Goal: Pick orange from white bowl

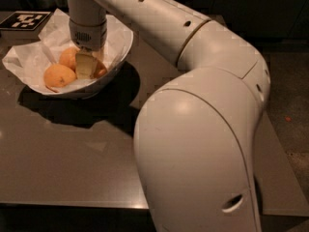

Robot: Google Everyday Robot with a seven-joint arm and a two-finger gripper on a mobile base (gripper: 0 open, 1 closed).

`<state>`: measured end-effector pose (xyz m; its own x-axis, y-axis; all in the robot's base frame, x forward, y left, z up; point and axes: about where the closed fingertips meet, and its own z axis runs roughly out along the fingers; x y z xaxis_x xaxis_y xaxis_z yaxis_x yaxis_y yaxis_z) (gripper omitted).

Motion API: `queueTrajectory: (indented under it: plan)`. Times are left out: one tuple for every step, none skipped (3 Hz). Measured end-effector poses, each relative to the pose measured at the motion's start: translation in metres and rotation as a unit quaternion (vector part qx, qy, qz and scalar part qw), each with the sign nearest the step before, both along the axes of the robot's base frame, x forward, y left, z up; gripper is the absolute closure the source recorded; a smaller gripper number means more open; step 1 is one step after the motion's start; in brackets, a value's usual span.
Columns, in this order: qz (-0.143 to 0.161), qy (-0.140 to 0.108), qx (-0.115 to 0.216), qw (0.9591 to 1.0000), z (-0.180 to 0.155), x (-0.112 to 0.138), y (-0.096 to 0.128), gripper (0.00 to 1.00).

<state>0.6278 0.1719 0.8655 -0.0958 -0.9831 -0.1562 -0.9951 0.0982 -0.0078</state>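
Observation:
The white bowl (118,52), lined with crumpled white paper, stands at the far left of the dark table. Two round orange fruits lie in it: one at the front left (59,76), one behind it (69,57). My gripper (88,70) reaches straight down into the bowl, just right of these two. A sliver of a third orange fruit (100,72) shows right against the gripper's right side, mostly hidden by it. I cannot tell which fruit is the paler orange.
A black-and-white marker tag (25,20) lies on the table behind the bowl. My arm's large pale elbow (203,144) fills the right foreground and hides much of the table (63,158). The floor (289,95) shows at the right.

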Motion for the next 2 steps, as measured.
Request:
queueTrajectory:
  plan:
    - [0.007, 0.003, 0.001, 1.0000, -0.0014, 0.0033, 0.0031, 0.24]
    - [0.007, 0.003, 0.001, 1.0000, -0.0015, 0.0035, 0.0032, 0.41]
